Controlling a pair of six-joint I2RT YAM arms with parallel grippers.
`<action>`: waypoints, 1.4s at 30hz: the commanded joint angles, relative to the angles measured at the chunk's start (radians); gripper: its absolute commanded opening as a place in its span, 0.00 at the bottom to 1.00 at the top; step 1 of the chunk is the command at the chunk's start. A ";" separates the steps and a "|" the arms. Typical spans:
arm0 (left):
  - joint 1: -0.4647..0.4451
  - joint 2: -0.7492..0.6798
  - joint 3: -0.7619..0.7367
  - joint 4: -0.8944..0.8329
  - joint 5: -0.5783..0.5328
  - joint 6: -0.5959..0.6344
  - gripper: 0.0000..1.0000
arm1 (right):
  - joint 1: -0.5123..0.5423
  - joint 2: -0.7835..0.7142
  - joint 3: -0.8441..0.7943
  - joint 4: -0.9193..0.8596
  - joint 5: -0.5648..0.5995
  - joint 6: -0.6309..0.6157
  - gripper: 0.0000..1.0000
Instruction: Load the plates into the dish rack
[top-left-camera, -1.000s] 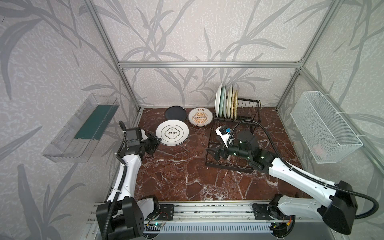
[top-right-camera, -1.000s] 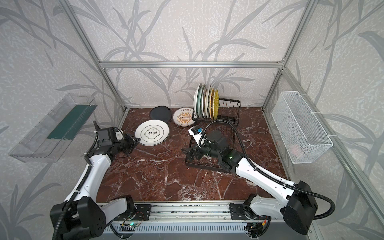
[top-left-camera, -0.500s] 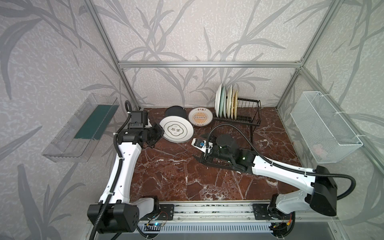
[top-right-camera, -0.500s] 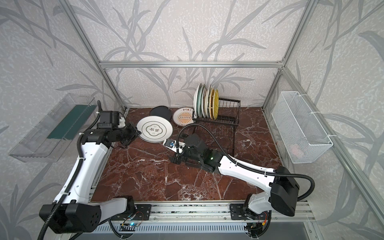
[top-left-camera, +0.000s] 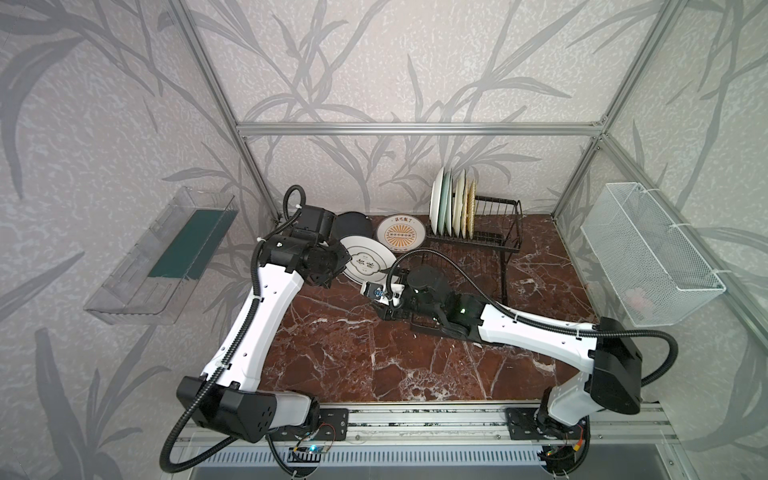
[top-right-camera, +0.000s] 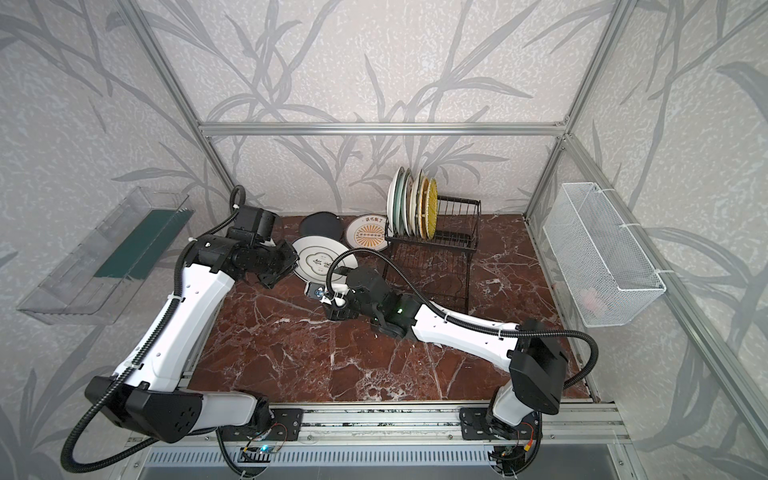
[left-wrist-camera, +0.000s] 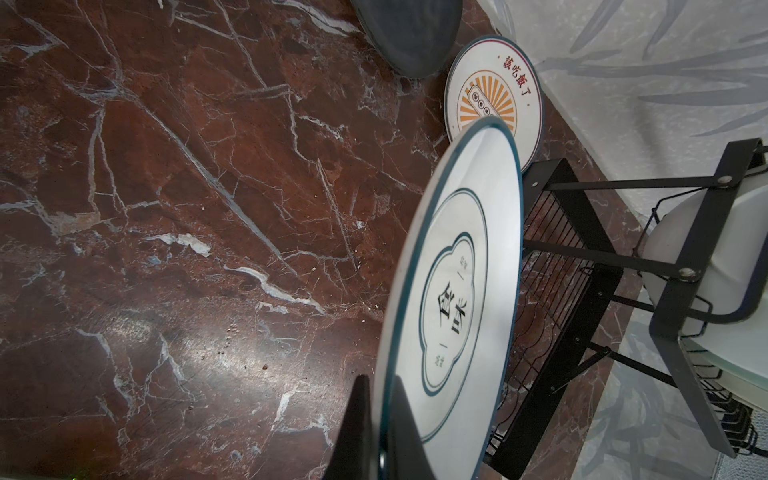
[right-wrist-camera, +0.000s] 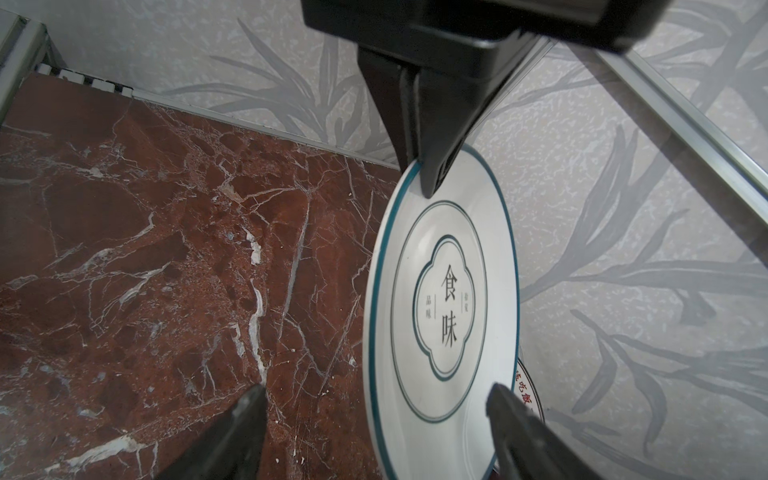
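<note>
On the left wall a clear bin (top-left-camera: 162, 257) is seen; something dark green lies in it, but what it is cannot be made out.

Next, the left gripper (left-wrist-camera: 380, 388) is shut tight on the rim of the white plate with the dark rim (top-left-camera: 368, 266). One finger is pressed on the front and one on the back. The plate is held tilted up over the red stone table (top-left-camera: 332, 357). Whether its low edge touches the table cannot be told.

Behind it, the black plate (top-left-camera: 353, 224) lies flat by the back wall, and part of it is hidden by the left arm. Just beside it lies the sunburst plate (top-left-camera: 401, 235), and a bit of its edge is covered by the held plate.

The right gripper (right-wrist-camera: 376, 395) is placed at the other side of the held plate. Its fingers are wide apart, with the plate's rim between them. One finger is clear of the plate. Whether the other finger touches it cannot be told. In both top views these fingers are hard to pick out against the dark wrist.

Further right stands the dish rack (top-left-camera: 509, 232). The plates in the rack (top-left-camera: 451, 208) are stood on edge at its left end, packed too close to be counted. The flat tray is partly hidden by the right arm.

On the right wall hangs the white mesh basket (top-left-camera: 648, 249); something pale pink is blurred inside.
</note>
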 joint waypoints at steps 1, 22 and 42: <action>-0.024 0.001 0.057 -0.036 -0.054 -0.046 0.00 | 0.006 0.030 0.045 0.000 0.014 -0.010 0.74; -0.049 -0.001 0.065 -0.019 -0.048 -0.045 0.00 | 0.008 0.106 0.104 0.062 0.055 0.013 0.00; 0.032 -0.129 -0.016 0.254 0.031 0.147 0.99 | 0.005 0.019 0.045 0.033 0.171 0.092 0.00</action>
